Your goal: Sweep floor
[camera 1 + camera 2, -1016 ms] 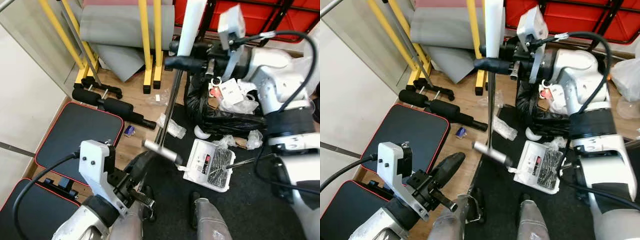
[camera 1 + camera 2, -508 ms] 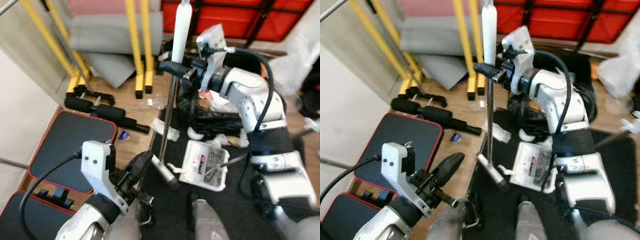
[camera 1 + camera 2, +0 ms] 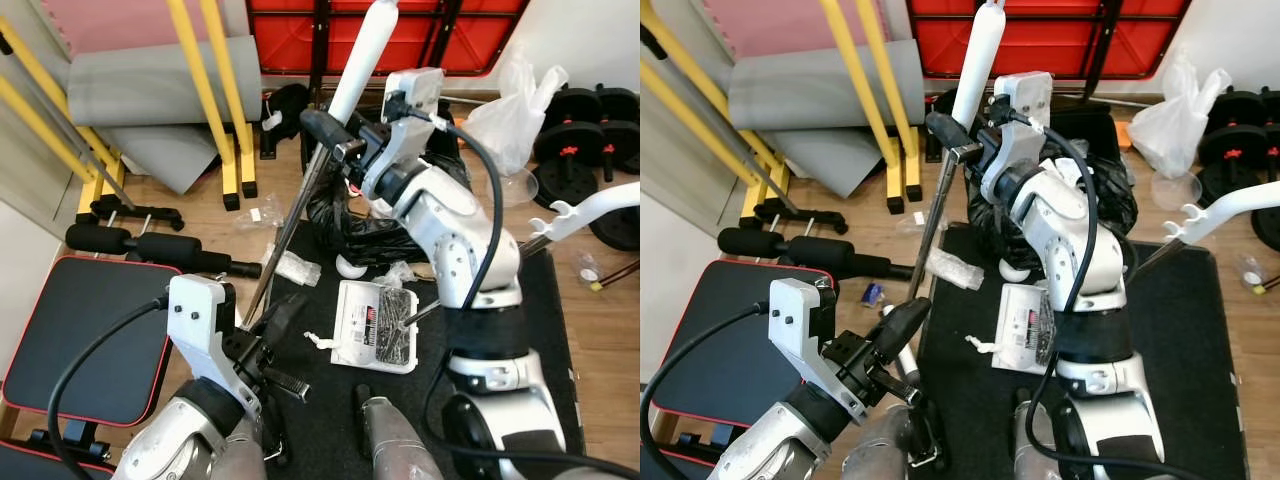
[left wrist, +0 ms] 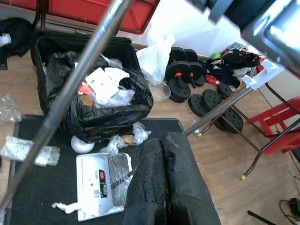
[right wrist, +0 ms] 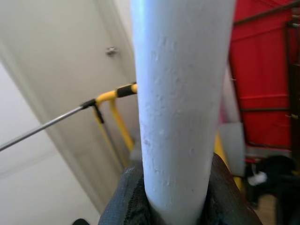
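My right gripper [image 3: 326, 128] is shut on the broom, just below its white grip [image 3: 364, 50]; the wrist view shows that grip [image 5: 180, 103] clamped between the black fingers [image 5: 123, 199]. The metal pole [image 3: 285, 235] slants down to the floor beside my left gripper [image 3: 283, 316]. That gripper is shut on nothing, its fingers [image 4: 161, 183] pressed together low over the black mat [image 3: 500, 360]. A white dustpan [image 3: 352, 318] holding dark debris lies on the mat. Plastic wrappers [image 3: 297, 268] lie on the wooden floor.
A full black rubbish bag [image 3: 375, 235] stands behind the dustpan. A black bench pad with red trim [image 3: 85, 330] and foam rollers [image 3: 150, 248] are at the left, yellow frame legs [image 3: 215, 100] behind. Weights [image 3: 575, 110], a white plastic bag [image 3: 510, 100] and the dustpan's white handle are at the right.
The camera has swung right, so the weights now show. The broom pole, upright before, now leans with its lower end toward my left gripper. The right gripper keeps its hold.
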Available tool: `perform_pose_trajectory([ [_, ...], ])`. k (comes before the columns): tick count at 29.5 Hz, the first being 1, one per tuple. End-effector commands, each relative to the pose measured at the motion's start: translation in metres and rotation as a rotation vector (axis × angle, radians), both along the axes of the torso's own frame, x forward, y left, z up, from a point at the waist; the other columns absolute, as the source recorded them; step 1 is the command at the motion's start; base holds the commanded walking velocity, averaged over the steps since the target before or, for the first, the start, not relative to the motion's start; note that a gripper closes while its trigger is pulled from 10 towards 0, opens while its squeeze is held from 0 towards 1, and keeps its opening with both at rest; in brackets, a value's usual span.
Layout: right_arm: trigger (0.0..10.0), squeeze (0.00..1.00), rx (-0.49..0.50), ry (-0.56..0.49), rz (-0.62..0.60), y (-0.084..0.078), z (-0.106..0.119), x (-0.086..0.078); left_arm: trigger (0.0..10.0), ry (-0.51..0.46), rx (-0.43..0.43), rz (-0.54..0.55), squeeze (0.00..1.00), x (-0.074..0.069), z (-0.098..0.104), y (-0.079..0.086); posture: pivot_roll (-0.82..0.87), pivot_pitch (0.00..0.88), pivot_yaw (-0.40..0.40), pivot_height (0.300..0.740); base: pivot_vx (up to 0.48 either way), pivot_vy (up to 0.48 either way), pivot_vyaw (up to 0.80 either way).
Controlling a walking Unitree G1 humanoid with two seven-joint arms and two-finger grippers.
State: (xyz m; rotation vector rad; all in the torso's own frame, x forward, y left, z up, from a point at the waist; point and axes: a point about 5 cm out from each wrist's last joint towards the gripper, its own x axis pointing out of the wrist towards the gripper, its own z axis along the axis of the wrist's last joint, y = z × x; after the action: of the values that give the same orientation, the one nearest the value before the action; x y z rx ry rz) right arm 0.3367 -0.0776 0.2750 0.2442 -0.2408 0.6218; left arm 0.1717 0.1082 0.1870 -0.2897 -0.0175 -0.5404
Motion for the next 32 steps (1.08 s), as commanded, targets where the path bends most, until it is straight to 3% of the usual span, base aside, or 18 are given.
perform_pose_trajectory([
  [1, 10.0, 0.0, 0.036, -0.026, -0.009, 0.004, 0.002, -0.006, 10.0, 0.017, 0.007, 0.006, 0.0, 0.0, -0.005, 0.0, -0.03, 0.258, 0.002, 0.74, 0.0, 0.0, -0.8],
  [11, 10.0, 0.0, 0.034, -0.023, -0.026, 0.007, -0.002, -0.008, 10.0, 0.017, 0.009, 0.009, 0.0, 0.002, -0.008, 0.001, -0.02, 0.238, 0.005, 0.74, 0.0, 0.0, -0.8],
  [32, 10.0, 0.0, 0.038, -0.034, 0.052, 0.02, -0.007, -0.014, 10.0, 0.013, -0.001, 0.028, 0.0, 0.002, -0.01, 0.001, -0.02, 0.217, 0.003, 0.74, 0.0, 0.0, -0.8],
])
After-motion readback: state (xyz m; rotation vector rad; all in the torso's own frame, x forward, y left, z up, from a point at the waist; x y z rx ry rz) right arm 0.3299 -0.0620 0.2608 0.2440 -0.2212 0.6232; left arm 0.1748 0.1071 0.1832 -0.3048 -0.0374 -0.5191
